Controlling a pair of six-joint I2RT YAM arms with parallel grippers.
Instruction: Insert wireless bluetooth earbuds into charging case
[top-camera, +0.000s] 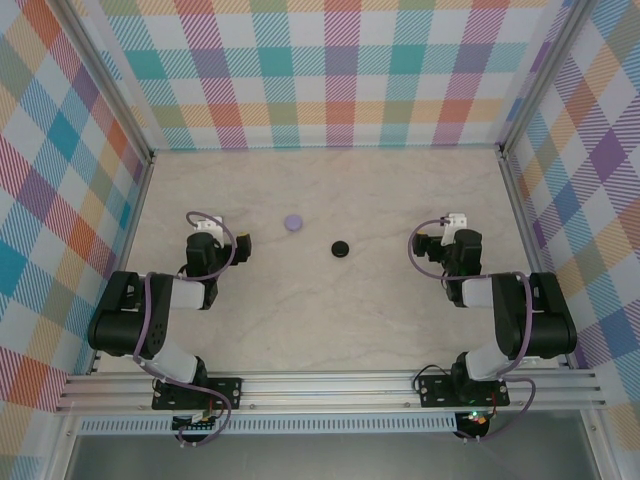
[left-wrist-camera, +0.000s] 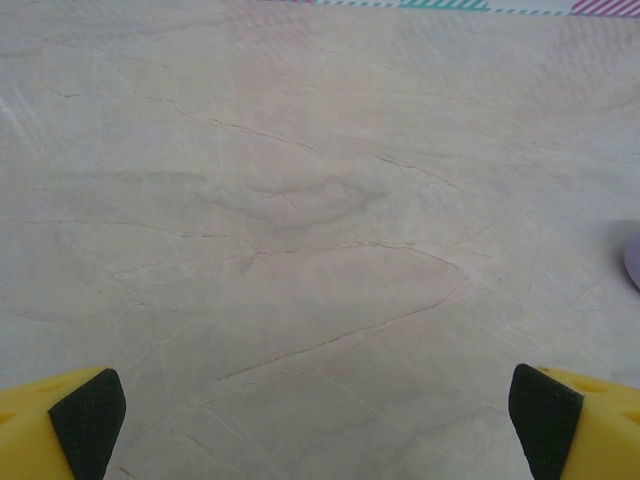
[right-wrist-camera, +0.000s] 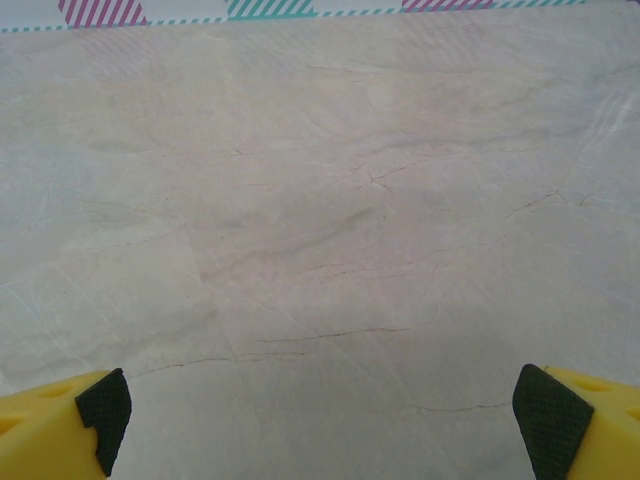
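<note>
- Marble-look table (top-camera: 330, 330), both arms at lower frame of top view.
- Top view: lilac round charging case (top-camera: 293, 222) left of centre; black round charging case (top-camera: 341, 247) just right and lower, apart from it.
- Left tool (left-wrist-camera: 317, 425) spread wide, empty, over bare table.
- Right tool (right-wrist-camera: 325, 415) spread wide, empty.

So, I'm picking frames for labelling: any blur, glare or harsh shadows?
Top external: even light, no glare, lilac case and black case small but crisp. Left wrist: soft focus, lilac case cropped at right edge. Right wrist: equally soft, no glare.
</note>
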